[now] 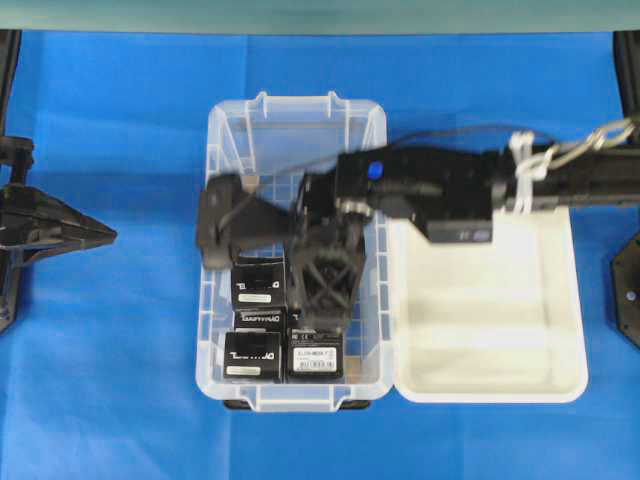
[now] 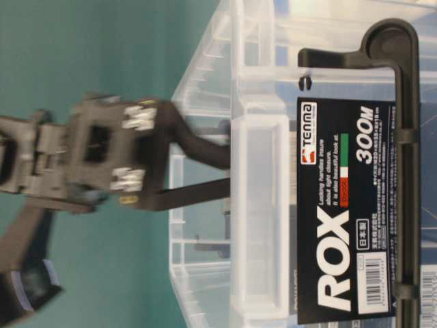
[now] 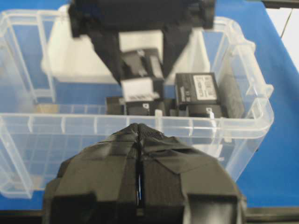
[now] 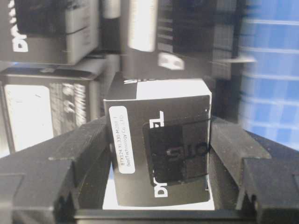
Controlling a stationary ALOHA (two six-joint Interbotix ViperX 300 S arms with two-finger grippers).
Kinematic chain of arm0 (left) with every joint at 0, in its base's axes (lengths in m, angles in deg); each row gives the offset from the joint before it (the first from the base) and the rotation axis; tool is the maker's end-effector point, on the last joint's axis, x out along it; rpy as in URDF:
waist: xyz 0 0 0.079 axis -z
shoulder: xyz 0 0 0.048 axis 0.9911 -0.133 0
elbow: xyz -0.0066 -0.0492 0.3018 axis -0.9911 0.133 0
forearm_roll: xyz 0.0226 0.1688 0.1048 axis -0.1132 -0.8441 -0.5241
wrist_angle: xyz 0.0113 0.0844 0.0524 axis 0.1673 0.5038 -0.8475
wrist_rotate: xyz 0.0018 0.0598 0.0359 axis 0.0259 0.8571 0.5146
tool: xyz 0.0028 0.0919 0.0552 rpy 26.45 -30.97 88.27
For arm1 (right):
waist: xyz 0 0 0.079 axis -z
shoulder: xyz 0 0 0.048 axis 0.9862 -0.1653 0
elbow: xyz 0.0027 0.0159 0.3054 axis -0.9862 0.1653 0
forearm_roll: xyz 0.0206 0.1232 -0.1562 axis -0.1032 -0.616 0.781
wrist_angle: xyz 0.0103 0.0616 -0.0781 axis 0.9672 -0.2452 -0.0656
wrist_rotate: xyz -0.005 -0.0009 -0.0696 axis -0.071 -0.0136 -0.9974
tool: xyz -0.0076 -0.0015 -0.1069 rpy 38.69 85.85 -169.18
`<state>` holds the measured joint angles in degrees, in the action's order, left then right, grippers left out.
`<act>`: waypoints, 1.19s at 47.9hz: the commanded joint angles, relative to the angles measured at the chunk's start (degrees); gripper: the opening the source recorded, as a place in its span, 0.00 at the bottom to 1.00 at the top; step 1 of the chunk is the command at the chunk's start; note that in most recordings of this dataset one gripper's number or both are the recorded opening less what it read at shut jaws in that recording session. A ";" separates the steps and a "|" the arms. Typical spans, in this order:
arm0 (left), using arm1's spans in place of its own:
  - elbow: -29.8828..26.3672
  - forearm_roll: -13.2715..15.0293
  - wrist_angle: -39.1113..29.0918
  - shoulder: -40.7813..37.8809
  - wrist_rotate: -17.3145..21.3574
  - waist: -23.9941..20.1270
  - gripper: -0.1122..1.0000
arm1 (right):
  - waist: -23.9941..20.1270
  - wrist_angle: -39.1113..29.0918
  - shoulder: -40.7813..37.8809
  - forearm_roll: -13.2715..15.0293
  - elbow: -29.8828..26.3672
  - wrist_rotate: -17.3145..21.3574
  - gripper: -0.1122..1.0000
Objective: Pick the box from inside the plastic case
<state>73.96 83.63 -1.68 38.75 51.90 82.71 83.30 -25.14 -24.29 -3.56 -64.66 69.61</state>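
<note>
The clear plastic case (image 1: 296, 103) stands mid-table with several black boxes (image 1: 259, 283) in its near half. My right gripper (image 1: 325, 285) reaches down into it from the right and hides the box it holds. In the right wrist view the right gripper (image 4: 158, 154) is shut on one black box (image 4: 159, 144) with white lettering and a white label strip, a finger (image 4: 79, 154) on each side. In the left wrist view that box (image 3: 140, 63) hangs above the others (image 3: 198, 91). My left gripper (image 3: 138, 128) is shut and empty, outside the case wall (image 3: 93, 123), at the far left (image 1: 105, 235).
An opaque white tray (image 1: 490, 310) lies right of the case, touching it. The right arm (image 1: 450, 185) spans the tray's far end. Blue cloth (image 1: 120, 380) covers the table. In the table-level view the case (image 2: 259, 157) carries a black ROX label (image 2: 341, 205).
</note>
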 commanded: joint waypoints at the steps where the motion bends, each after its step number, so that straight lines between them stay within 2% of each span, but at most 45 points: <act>1: -1.58 -0.18 0.26 -0.26 -0.09 -0.09 0.04 | 1.14 -1.41 2.20 -0.09 -2.72 -0.09 0.65; 12: -1.58 -0.18 0.26 -0.26 -0.09 -0.18 0.04 | 3.25 -6.86 6.94 -0.09 -6.15 0.00 0.65; 23: -1.67 -0.18 0.26 -0.26 -0.09 -0.09 0.04 | 3.43 -14.33 13.27 0.18 -7.47 0.35 0.65; 31: -1.58 -0.09 0.18 -0.26 -0.09 -0.18 0.04 | 3.52 -18.19 18.28 4.92 -5.89 0.35 0.65; 36: -1.58 -0.18 0.26 -0.26 -0.18 -0.18 0.04 | 4.92 -21.09 21.62 7.56 -2.81 1.23 0.65; 43: -1.67 -0.18 0.26 -0.26 -0.18 0.00 0.04 | 7.91 -21.71 25.49 7.73 4.13 1.23 0.65; 50: -1.67 -0.18 0.26 -0.26 -0.18 0.00 0.04 | 11.07 -16.70 28.65 7.73 13.54 -0.09 0.65; 57: -1.76 -0.18 0.26 -0.26 -0.18 0.00 0.04 | 12.83 -9.32 29.97 7.73 21.97 -3.43 0.65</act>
<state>73.88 83.63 -1.77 38.75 51.64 82.71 95.43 -38.15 5.32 4.09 -46.46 67.50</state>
